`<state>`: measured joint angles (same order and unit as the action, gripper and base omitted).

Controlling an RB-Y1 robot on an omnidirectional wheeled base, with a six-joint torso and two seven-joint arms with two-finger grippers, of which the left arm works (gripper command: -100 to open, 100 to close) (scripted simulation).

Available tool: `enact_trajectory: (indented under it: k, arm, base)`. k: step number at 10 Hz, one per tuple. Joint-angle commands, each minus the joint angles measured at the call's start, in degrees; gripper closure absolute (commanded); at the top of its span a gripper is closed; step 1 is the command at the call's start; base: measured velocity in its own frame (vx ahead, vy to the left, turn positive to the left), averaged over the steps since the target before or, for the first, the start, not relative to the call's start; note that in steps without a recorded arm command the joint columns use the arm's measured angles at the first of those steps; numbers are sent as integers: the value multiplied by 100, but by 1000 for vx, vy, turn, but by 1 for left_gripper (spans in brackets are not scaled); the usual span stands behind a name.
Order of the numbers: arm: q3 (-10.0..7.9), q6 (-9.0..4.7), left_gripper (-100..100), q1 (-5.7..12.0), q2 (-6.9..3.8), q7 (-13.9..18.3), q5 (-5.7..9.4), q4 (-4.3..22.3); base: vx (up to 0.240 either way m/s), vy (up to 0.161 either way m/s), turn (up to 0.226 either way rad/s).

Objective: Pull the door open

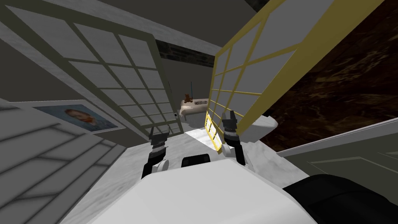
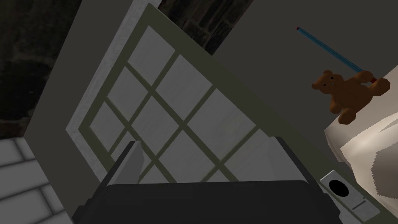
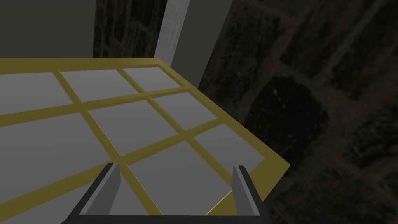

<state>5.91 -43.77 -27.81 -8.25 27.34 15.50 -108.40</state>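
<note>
While right gripper [image 1: 229, 114] hovers just beside yellow-framed door [image 1: 248, 70], fingers apart on nothing, left gripper [image 1: 159, 130] faces grey-framed door [image 1: 116, 77], also spread and empty. Yellow door stands swung ajar at right. Through gap: white bedding [image 1: 193, 110], teddy bear [image 2: 348, 95] on it, blue stick [image 2: 330, 48].

No readable text, label, number or sign appears on any surface here.

Door [image 3: 116, 128]: yellow frame, grey panes in a grid. Second door [image 2: 175, 112]: olive-grey frame, pale grey panes. Teddy bear [image 2: 348, 95]: brown. Rod [image 2: 330, 50]: blue.
</note>
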Motion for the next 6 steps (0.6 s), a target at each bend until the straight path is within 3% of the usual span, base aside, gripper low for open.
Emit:
enact_trajectory:
  k: [1,6]
  arm:
    - [47,-65,-100,-26,-34,209,95,163]
    - [146,-286,-100,-63,-176,849,413,725]
  base:
    - [99,9,-71]
    - [104,16,-57]
